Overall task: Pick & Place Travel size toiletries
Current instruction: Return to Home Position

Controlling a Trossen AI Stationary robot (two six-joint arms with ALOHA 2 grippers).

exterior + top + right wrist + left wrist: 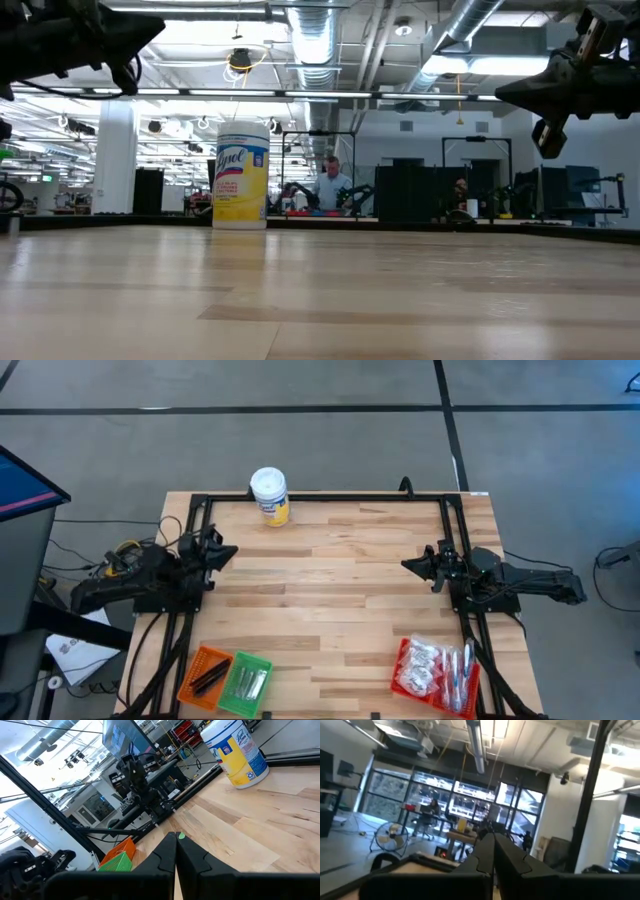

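Left hand (pixel 230 553): it hangs over the left side of the desk (pixel 330 590) and points to the middle. Its two fingers (pixel 479 862) are pressed together and hold nothing.
Right hand (pixel 407 565): it is over the right side of the desk, facing the left hand and well apart from it. Its fingers (pixel 162 856) are closed tip to tip, with nothing between them.
Travel size toiletries (pixel 432 663): white sachets and silvery sticks lie in the red basket (pixel 398 678). This is behind the right hand, off to the side of its arm, at the desk corner.
Green basket (pixel 262 665): behind the left hand, beside its arm, at the desk edge. Some silvery wrapped pieces (pixel 248 682) lie inside.
Orange basket (pixel 192 670): it touches the green basket. A dark narrow item (pixel 208 678) lies in it.
Yellow canister (pixel 270 495): it stands upright with a white lid, ahead of the left hand and to the side, nearer to it than to the right hand.
Person (pixel 330 185): far in the room beyond the desk.
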